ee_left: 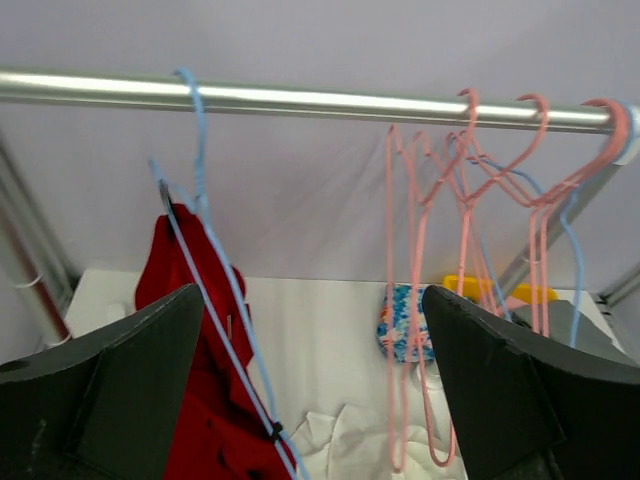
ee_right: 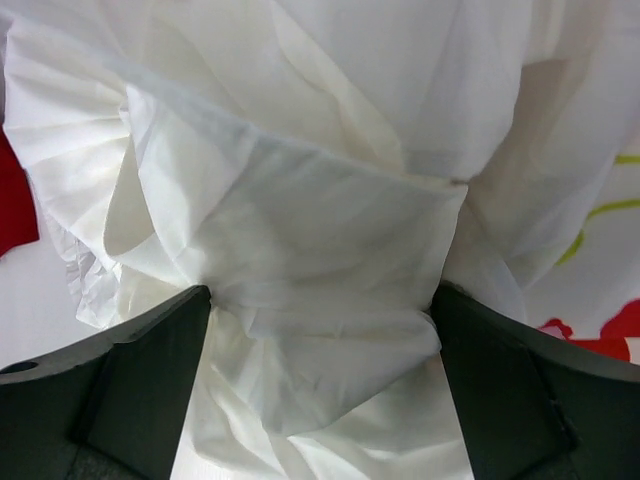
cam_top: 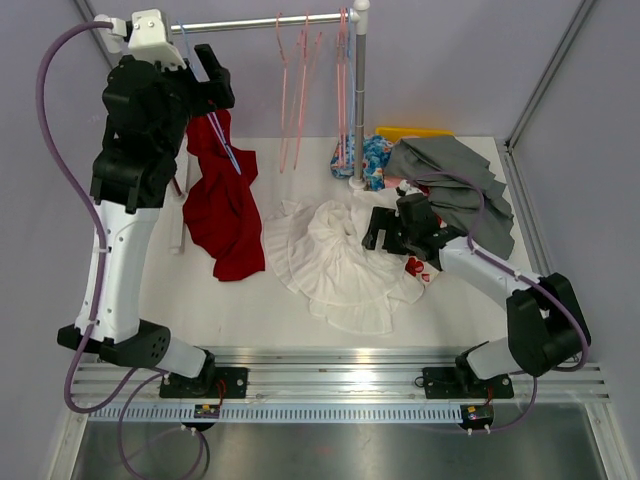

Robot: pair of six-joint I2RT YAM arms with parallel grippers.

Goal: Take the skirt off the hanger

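Note:
A red garment [cam_top: 225, 215] hangs from a light blue hanger [cam_top: 225, 145] on the steel rail [cam_top: 260, 22], and its lower part drapes onto the table. My left gripper [cam_top: 215, 85] is raised by the rail and open. In the left wrist view the blue hanger [ee_left: 215, 290] and the red garment [ee_left: 170, 280] lie between the spread jaws of the left gripper [ee_left: 310, 400], close to the left finger. A white ruffled garment [cam_top: 335, 265] lies on the table. My right gripper [cam_top: 375, 230] is open at its right edge, its jaws [ee_right: 320, 380] straddling a white fold [ee_right: 320, 200].
Several empty pink hangers [cam_top: 295, 90] hang on the rail, near its upright post [cam_top: 359, 100]. A grey garment [cam_top: 460, 185], a blue patterned cloth [cam_top: 375, 160] and a yellow item [cam_top: 412, 132] lie at the back right. A red-printed cloth [cam_top: 418, 268] lies under the right arm.

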